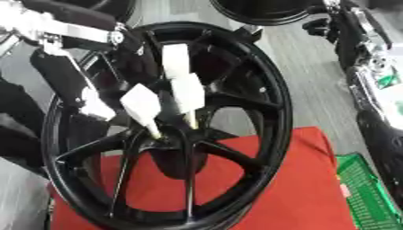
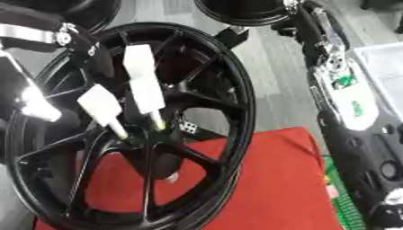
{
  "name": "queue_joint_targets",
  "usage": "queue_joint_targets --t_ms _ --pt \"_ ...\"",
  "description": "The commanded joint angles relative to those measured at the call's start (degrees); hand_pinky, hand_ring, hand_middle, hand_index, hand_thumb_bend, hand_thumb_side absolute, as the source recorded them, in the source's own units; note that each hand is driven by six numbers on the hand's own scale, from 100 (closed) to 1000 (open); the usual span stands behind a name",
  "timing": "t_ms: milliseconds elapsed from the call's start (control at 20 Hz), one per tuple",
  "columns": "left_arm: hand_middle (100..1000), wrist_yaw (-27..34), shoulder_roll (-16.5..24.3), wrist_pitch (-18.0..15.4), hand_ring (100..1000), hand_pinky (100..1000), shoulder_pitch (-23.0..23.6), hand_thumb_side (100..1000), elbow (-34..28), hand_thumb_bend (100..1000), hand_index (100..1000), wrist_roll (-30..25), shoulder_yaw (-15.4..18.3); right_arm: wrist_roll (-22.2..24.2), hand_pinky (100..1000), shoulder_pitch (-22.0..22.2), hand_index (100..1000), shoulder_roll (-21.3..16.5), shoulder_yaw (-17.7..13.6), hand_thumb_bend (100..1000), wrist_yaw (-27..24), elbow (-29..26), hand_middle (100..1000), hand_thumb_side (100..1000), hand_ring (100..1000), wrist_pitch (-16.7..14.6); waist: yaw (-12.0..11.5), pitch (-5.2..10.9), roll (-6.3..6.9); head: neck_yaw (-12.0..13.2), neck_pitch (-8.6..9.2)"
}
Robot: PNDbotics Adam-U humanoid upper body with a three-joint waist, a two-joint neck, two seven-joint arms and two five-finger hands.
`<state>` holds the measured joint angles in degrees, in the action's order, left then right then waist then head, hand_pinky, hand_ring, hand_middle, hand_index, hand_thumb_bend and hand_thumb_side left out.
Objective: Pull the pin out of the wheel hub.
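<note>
A black spoked wheel [image 1: 260, 103] lies flat on a red cloth [image 1: 303, 179]. Its hub [image 1: 177, 134] sits at the middle of the spokes. My left hand [image 1: 177, 67] reaches in from the upper left. Three white blocks stand at the hub, some with pale yellowish tips. A small pale stub [image 2: 171, 178] shows below the hub. My right arm [image 2: 338, 90] runs down the right side, away from the wheel; its hand is unclear.
A green basket [image 1: 366, 193] stands at the lower right beside the cloth. Another dark wheel [image 1: 260, 11] lies at the top edge. Grey floor [image 1: 315, 94] shows between the wheel and the right arm.
</note>
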<state>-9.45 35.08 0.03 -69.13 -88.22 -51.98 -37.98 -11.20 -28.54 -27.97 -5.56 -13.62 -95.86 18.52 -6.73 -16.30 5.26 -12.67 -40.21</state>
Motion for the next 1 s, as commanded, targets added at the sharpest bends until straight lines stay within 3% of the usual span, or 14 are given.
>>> queue_joint_targets --t_ms 50,1000 --pt "795 -0.3 0.4 -0.7 795 754 -0.9 392 0.3 493 828 0.0 0.1 0.1 765 -0.9 721 -1.1 -0.1 100 0.3 -0.4 681 688 628 -0.2 0.0 0.94 -0.31 0.1 0.29" --pt "787 -0.7 -1.0 -1.6 785 745 -0.8 348 1.9 407 804 0.0 -0.3 0.1 765 -1.1 721 -1.1 -0.3 100 0.3 -0.3 681 687 629 -0.2 0.2 0.71 -0.39 0.0 0.78"
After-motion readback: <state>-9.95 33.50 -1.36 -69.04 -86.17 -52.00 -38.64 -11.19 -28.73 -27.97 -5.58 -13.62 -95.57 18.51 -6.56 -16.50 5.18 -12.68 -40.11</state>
